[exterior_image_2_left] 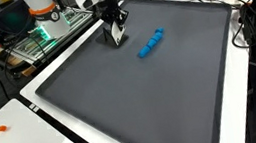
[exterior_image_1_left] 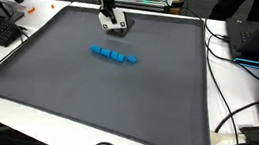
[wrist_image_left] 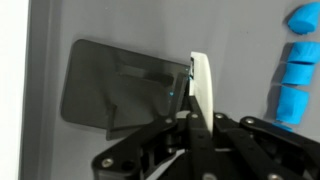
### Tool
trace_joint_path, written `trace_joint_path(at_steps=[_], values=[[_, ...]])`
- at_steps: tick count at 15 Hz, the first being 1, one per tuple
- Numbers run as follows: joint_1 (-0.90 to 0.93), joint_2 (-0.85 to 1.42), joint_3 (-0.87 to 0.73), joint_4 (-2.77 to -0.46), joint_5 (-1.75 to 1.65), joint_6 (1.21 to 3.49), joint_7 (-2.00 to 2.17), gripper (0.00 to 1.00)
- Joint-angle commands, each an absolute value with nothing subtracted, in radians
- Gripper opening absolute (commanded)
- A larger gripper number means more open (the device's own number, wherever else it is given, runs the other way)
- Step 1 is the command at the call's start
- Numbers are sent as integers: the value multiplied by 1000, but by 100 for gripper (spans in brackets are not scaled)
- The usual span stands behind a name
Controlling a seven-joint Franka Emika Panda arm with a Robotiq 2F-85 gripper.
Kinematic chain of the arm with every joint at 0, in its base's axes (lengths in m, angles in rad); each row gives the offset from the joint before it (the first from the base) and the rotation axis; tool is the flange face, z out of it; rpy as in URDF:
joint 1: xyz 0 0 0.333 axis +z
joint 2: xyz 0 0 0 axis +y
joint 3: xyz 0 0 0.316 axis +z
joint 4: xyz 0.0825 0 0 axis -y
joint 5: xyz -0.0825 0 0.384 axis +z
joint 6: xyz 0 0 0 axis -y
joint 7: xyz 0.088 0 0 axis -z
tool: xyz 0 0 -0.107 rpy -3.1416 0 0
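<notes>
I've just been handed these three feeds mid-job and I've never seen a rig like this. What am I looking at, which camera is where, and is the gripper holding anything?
This is a single robot arm with a two-fingered gripper at its end. Two pictures come from cameras standing outside the robot, looking down at the table from different places. The third comes from a camera on the wrist, looking along the gripper itself.

A large grey mat lies on the white table. On the mat is a short row of small blue blocks. The row shows in both exterior views and at the right edge of the wrist view.

The gripper is down near the mat, close to one edge, beside the blocks but apart from them. Its fingers are nearly shut, and a thin, flat piece is held between them.
</notes>
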State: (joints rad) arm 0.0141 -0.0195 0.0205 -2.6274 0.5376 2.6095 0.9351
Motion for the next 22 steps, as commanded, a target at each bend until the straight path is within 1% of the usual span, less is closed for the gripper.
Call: trace_joint_path(at_steps=[1,17,22], values=[[23,-30,29,-2670,573,2674,978,1],[51,29,53,-2683,553,2787,1103,1],[54,39,55,-2685,541,2789,1119,1]])
